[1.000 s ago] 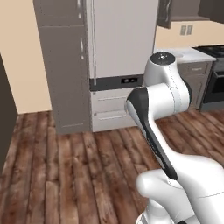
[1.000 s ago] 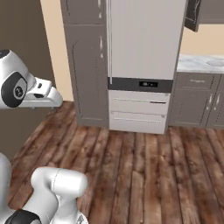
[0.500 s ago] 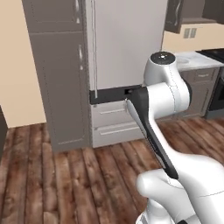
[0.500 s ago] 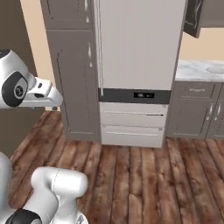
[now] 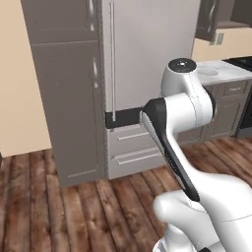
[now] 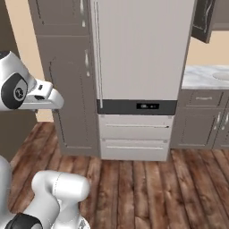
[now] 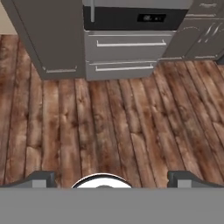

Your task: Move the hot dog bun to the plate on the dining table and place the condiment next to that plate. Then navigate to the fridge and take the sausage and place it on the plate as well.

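The fridge (image 5: 147, 59) stands straight ahead, a tall pale-grey unit with a long vertical handle, a dark display band and two drawers below; its doors are shut. It also fills the middle of the right base view (image 6: 143, 49), and its dark band and drawers (image 7: 127, 43) show at the top of the hand view. My gripper (image 7: 111, 179) is open, its two dark fingertips (image 7: 41, 179) far apart with nothing between them, hanging above the wooden floor in front of the fridge. The hot dog bun, plate, condiment, sausage and dining table are out of view.
A tall grey cabinet (image 5: 69, 98) (image 6: 71, 80) adjoins the fridge on its left. To the right runs a marble-topped counter (image 5: 221, 71) (image 6: 208, 76) over grey base cabinets. Brown plank floor (image 7: 109, 118) lies between me and the fridge.
The whole picture has shifted: the base has driven nearer to the fridge, which now looks larger and more central. The gripper has stayed open.
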